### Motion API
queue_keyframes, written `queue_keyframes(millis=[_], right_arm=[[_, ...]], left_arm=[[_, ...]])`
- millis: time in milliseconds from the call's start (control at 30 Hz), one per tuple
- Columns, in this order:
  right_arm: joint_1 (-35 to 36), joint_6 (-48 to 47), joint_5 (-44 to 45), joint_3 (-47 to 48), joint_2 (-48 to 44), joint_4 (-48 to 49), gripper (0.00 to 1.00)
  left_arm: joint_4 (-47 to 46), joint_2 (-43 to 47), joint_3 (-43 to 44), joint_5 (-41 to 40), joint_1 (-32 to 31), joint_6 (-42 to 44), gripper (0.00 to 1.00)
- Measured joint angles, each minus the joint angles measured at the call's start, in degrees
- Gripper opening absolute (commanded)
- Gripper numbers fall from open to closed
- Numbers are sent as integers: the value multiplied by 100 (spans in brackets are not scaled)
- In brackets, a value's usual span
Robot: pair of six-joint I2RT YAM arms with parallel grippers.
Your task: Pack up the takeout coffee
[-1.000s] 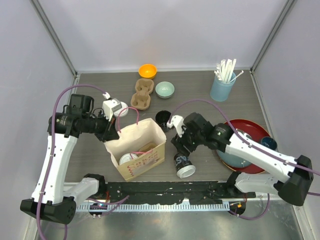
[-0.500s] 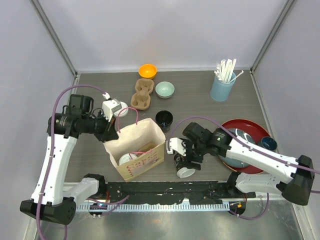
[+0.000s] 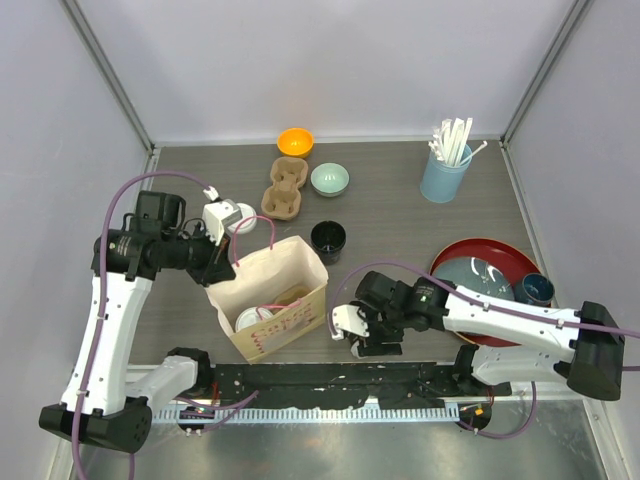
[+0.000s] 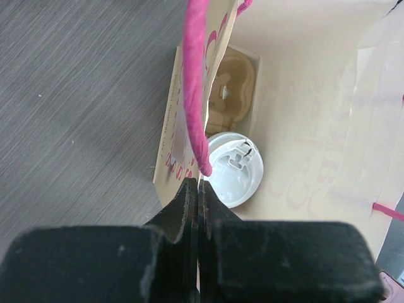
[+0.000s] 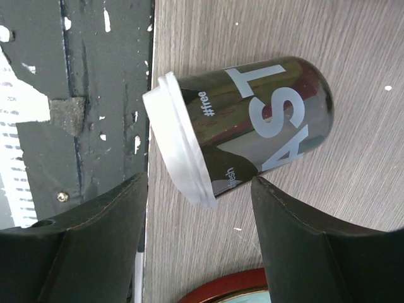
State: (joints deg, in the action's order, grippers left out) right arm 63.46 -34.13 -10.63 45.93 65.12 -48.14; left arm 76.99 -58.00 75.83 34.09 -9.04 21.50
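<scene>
Brown paper bag (image 3: 290, 325) stands near-left in the top view, with one lidded cup (image 3: 250, 318) already inside. The left claw (image 3: 213, 268) is at the bag's far-left corner. The right claw (image 3: 362, 335) hangs low just right of the bag, by the near edge, and all but hides the fallen coffee cup (image 5: 252, 123) beneath it. The right arm is by far the nearer to that cup.

From the left wrist, the fingers are clenched on the bag's rim where the pink handle (image 4: 196, 82) comes up, holding the mouth agape over the white lid (image 4: 237, 173).

From the right wrist, the claw is released, its jaws spread wide. The cup lies on its side just beyond the fingertips, untouched, its lid toward the black rail (image 5: 107, 95) at the near edge. Its long axis runs roughly along the line from one finger to the other, so closing now would likely press lid against base. A wrist turn to span the body seems needed.
</scene>
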Motion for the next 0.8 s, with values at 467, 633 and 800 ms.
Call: queue_keyframes(millis=[467,633,800], right_arm=[[109,332,614,-247,17,872,45],[109,450,658,-247,17,1069,32],[109,551,680,-278,15,1196,38]], left_arm=[[0,0,0,-2,-2,0,0],[0,0,0,-2,-2,0,0],[0,0,0,-2,-2,2,0]])
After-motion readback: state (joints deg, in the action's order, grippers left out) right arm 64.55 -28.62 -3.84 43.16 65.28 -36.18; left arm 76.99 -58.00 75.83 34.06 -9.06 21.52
